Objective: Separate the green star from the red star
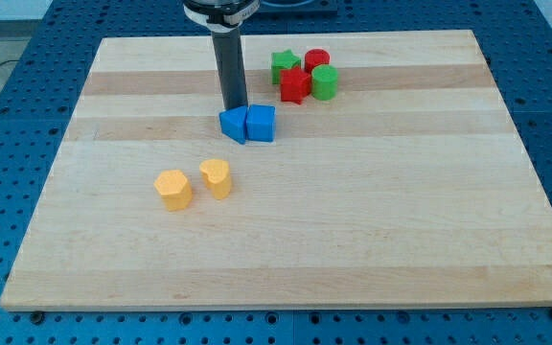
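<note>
The green star [284,65] sits near the view's top, just left of centre-right, touching the red star [294,85] below and right of it. A red cylinder [317,60] and a green cylinder [325,82] crowd against them on the right. My tip [235,106] is the lower end of the dark rod, standing just behind the two blue blocks, left of and below the green star, about a block's width away from the star cluster.
A blue triangular block [232,125] and a blue cube [261,123] sit side by side just in front of my tip. A yellow hexagon [172,189] and a yellow block [216,178] lie at lower left. The wooden board [448,240] rests on a blue perforated table.
</note>
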Motion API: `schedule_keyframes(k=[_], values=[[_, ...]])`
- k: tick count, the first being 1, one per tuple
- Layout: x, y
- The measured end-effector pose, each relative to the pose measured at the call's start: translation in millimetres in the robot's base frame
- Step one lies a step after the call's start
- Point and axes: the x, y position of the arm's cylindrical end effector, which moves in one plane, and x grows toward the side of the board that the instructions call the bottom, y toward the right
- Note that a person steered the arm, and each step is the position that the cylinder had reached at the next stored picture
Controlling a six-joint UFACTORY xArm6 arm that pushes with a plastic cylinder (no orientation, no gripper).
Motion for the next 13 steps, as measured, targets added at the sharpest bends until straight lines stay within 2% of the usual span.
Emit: schedule_keyframes(k=[1, 2, 5, 7, 8, 9, 10, 12, 13], values=[[-15, -34], [-36, -44], [-129, -31], [-122, 78], [-110, 114], [-91, 114], [-79, 76], [-75, -72], [-67, -82]])
